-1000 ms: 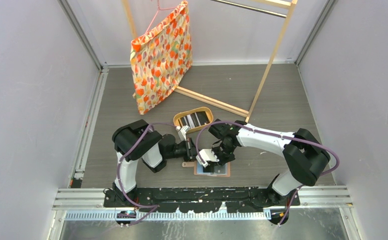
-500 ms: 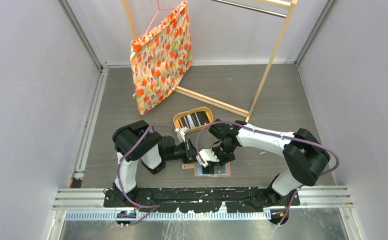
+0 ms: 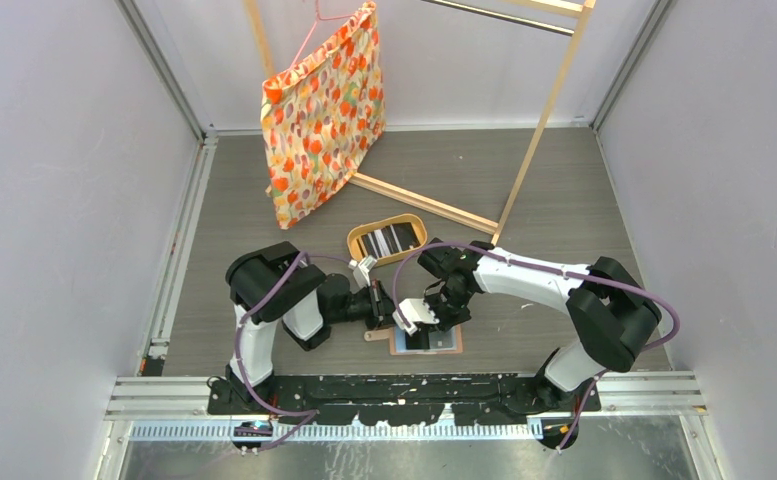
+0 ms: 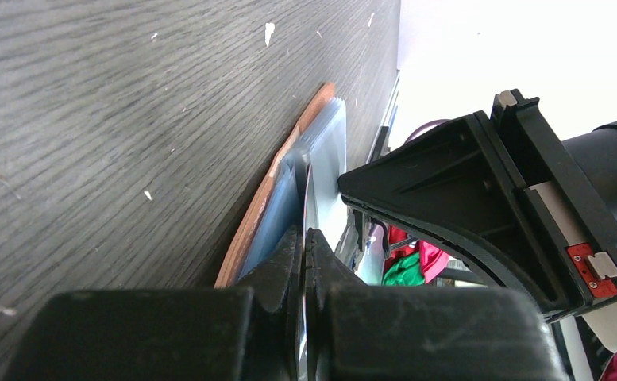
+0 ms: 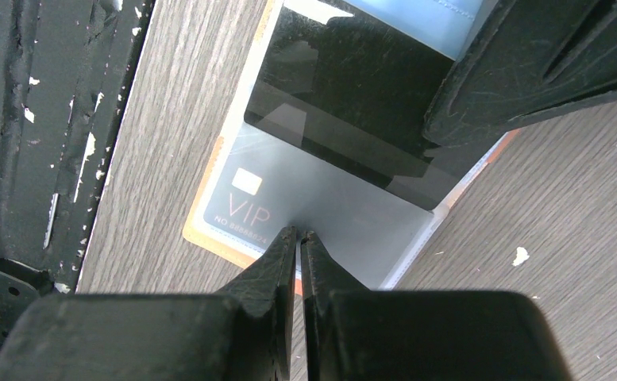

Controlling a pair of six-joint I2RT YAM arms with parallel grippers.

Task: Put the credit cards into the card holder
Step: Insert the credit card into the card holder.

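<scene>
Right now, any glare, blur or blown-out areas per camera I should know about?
Top external: even light, sharp, though the card holder is mostly covered. Left wrist: background at upper right blown out white; left tool up close is soft, featureless black. Right wrist: black card carries banded reflections; right tool is blurred in the foreground; print on the VIP card is legible.

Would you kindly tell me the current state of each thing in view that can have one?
Salmon-tan folding card holder: open, lying flat.
Grey plastic VIP card: inside a clear pocket of the holder.
Black plastic card: lying in the holder.
Oval wooden tray: holding more cards.
Orange floral bag: hanging.
Left gripper: jaws shut on a clear pocket edge of the holder.
Right gripper: jaws almost shut, tips at the grey card.
</scene>
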